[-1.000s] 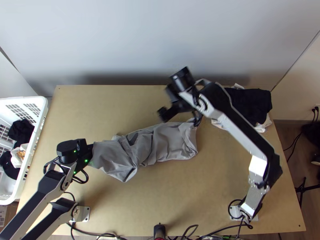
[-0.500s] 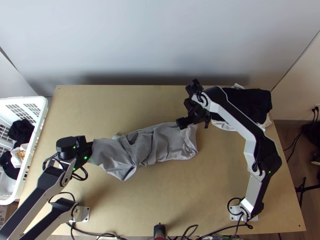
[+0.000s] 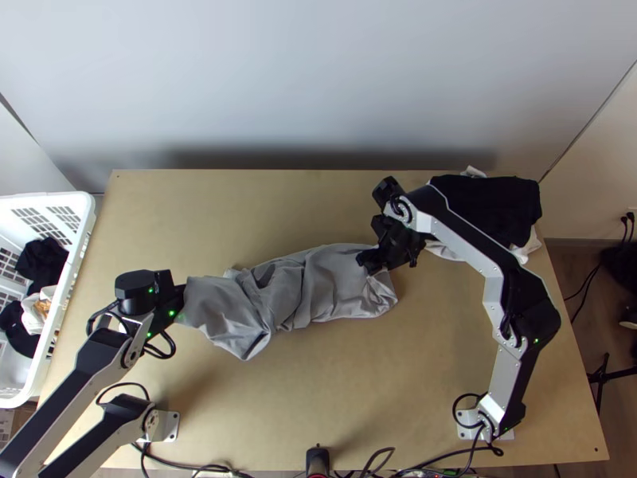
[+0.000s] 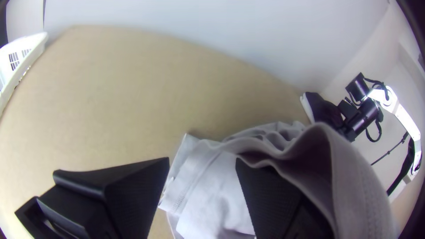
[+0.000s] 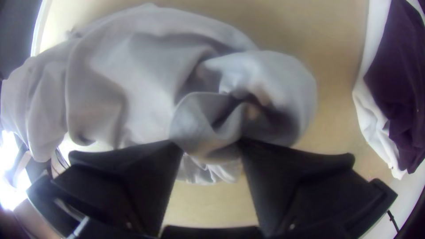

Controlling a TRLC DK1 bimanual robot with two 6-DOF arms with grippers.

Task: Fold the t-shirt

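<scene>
The grey T-shirt point(image 3: 326, 279) lies bunched across the middle of the tabletop point(image 3: 318, 390), the left hand point(image 3: 183, 298) at its left end and the right hand point(image 3: 373, 263) at its far right corner, each with fingers spread and fabric between them; dark cloth point(image 3: 494, 207) occupies the far right.

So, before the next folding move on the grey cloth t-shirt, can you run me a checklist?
1. Grey cloth t-shirt lying flat: not ok, it is bunched and creased.
2. Black left gripper shut on cloth: not ok, fingers apart.
3. Black right gripper shut on cloth: not ok, fingers apart around a bunched part.
4. Number of layers between the right fingers: cannot tell.
5. Dark and white cloth pile separate from the shirt: ok, bare table between.
</scene>
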